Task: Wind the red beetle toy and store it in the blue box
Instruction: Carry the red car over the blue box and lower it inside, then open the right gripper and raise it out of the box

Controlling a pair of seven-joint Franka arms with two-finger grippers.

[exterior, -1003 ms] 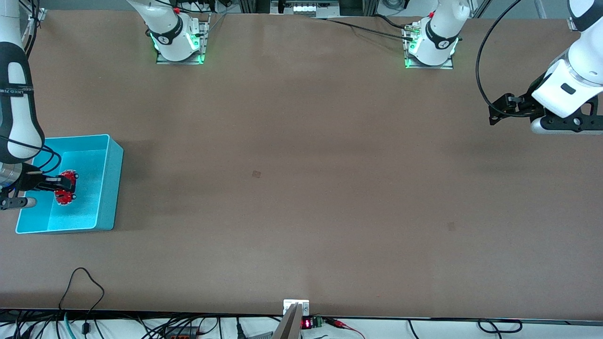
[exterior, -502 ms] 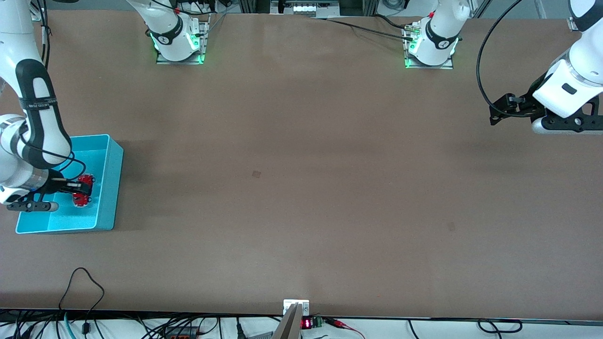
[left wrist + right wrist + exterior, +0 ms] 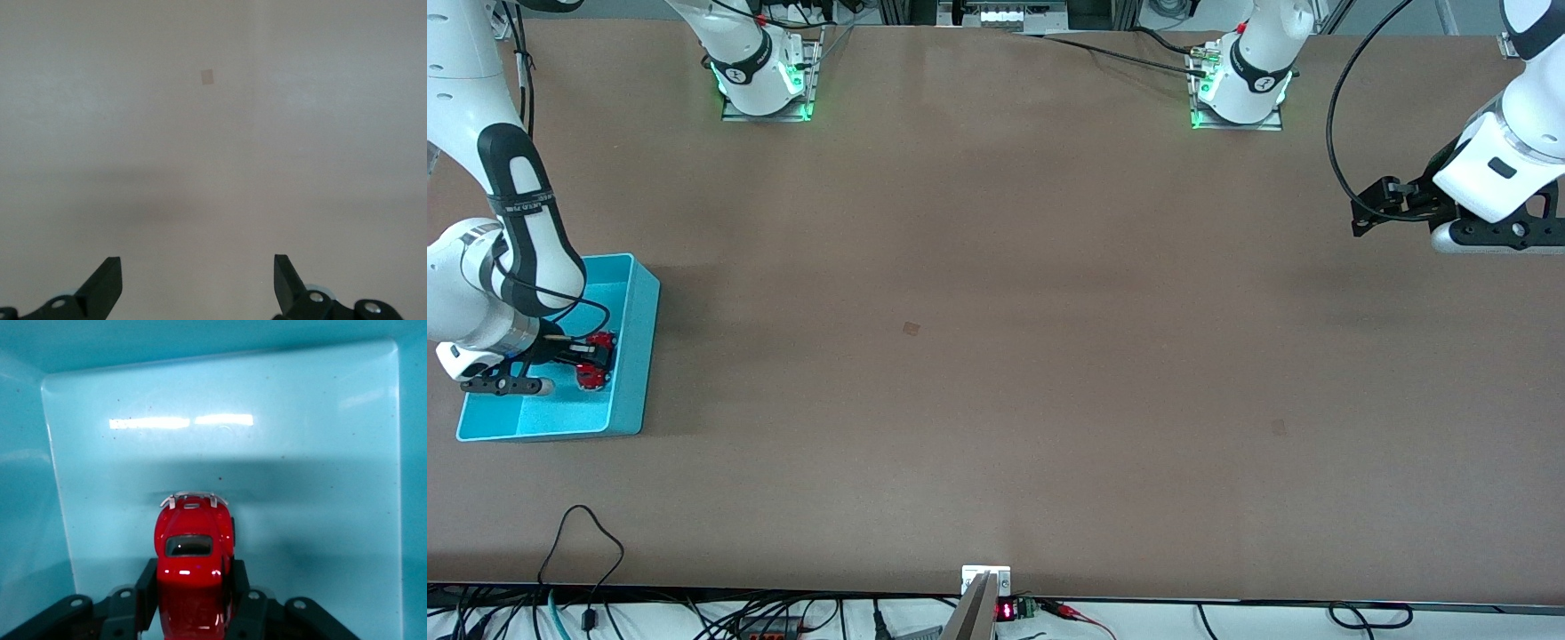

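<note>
The red beetle toy is a tiny glossy red car held between the fingers of my right gripper inside the blue box, close to the box wall that faces the table's middle. In the right wrist view the gripper is shut on the car's sides, and the toy points at the pale blue floor and end wall of the box. My left gripper is open and empty, waiting above bare table at the left arm's end; its fingertips stand wide apart.
The blue box stands at the right arm's end of the brown table. A small pale square mark lies near the table's middle and another toward the left arm's end. Cables lie at the table edge nearest the camera.
My right gripper has lowered the red toy into the box. The left arm has not moved.
</note>
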